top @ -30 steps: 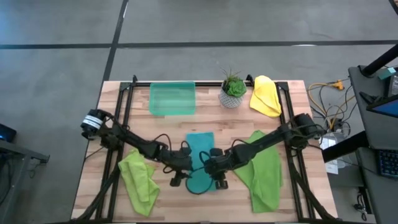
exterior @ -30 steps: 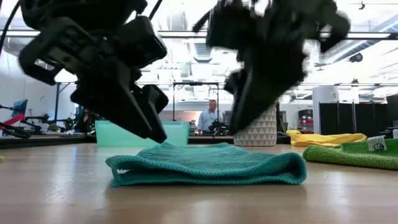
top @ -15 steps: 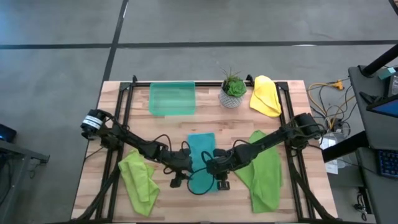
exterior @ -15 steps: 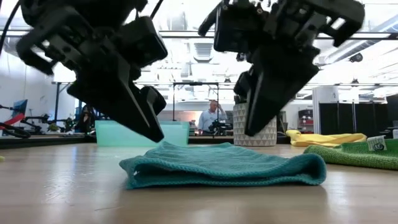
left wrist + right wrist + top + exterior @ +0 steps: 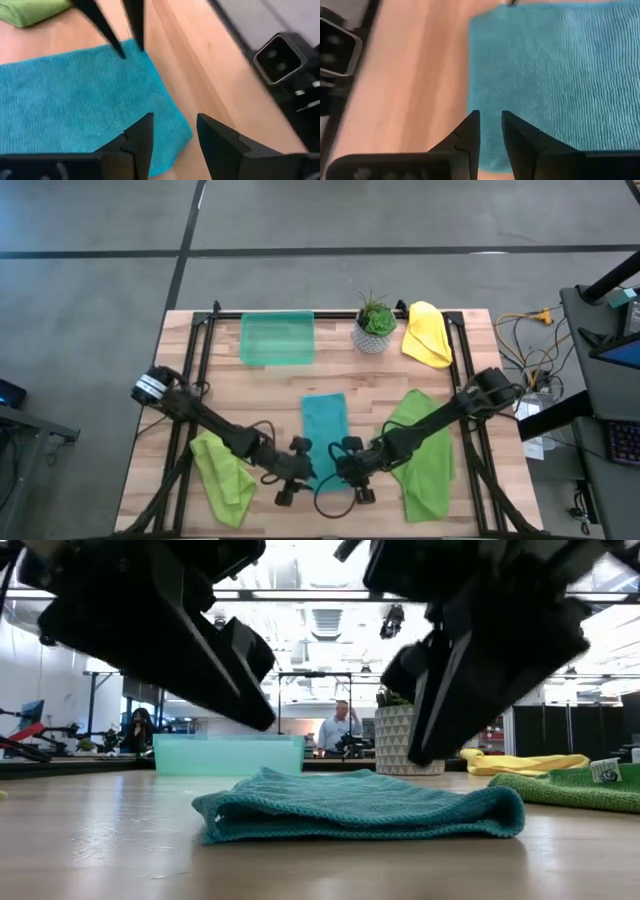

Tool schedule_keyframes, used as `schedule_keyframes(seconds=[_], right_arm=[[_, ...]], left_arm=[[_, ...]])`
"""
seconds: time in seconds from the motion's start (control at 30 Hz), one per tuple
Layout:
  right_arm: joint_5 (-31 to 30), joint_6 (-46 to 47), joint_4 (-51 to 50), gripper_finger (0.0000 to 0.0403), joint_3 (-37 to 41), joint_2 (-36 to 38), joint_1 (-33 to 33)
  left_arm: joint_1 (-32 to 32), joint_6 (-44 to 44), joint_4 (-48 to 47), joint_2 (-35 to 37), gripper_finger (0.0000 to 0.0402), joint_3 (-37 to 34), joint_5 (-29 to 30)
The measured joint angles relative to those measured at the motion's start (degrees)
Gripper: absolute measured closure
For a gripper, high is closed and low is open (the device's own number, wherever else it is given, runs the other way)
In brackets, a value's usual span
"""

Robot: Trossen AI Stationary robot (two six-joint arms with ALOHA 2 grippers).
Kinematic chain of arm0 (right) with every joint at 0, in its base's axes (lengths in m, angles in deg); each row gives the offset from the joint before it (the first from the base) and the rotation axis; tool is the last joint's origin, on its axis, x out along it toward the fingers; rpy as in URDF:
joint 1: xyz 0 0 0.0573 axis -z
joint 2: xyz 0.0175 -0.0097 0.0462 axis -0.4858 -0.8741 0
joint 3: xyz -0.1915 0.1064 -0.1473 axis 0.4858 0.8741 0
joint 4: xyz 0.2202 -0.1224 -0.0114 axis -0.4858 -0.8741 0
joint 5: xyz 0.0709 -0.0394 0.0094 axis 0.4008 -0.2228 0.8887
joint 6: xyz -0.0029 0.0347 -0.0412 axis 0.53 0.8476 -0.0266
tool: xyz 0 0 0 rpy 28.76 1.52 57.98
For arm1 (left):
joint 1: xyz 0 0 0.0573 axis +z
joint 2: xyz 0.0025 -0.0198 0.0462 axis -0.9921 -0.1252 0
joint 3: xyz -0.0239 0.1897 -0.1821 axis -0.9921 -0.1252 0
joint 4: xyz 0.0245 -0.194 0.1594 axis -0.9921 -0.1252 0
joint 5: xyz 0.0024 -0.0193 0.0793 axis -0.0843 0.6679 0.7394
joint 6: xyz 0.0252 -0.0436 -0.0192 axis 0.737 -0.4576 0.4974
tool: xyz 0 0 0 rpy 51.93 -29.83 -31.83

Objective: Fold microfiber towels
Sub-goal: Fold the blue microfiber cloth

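Note:
The teal towel [image 5: 323, 425] lies folded into a strip on the table's middle, its doubled near end [image 5: 360, 810] facing the near edge. My left gripper [image 5: 306, 472] and right gripper [image 5: 340, 470] hover side by side over that near end, both open and empty. In the left wrist view [image 5: 172, 127] the gap is wide. In the right wrist view [image 5: 490, 122] it is narrow. One lime green towel [image 5: 222, 475] lies crumpled at the near left. The other lime green towel [image 5: 425, 452] lies spread at the right. The yellow towel [image 5: 427, 332] lies bunched at the far right.
A see-through green tray [image 5: 277, 338] and a small potted plant [image 5: 375, 322] stand along the far edge. The low view camera [image 5: 279, 59] sits at the near edge. People show in the room beyond the table [image 5: 336, 730].
Both grippers have drawn back from the teal towel toward the table's near edge and the left one has risen a little. Early in the second the towel's near end slid slightly toward the table's right, and it has lain still since.

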Motion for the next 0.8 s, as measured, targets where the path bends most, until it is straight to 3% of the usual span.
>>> schedule_keyframes(seconds=[0.37,0.63,0.8], right_arm=[[-0.3,2.9,4.8,0.0332,4.0,-1.7,0.2],[-0.2,2.9,4.6,0.0333,4.0,-1.6,0.2],[-0.3,2.9,4.7,0.0333,3.9,-1.7,0.2]], left_arm=[[-2.0,-0.8,-14.9,-10.6,0.0265,12.6,2.6],[-2.0,-4.4,-21.3,-14.3,0.0266,15.5,3.7],[-2.1,-8.4,-30.3,-17.0,0.0314,17.0,3.6]])
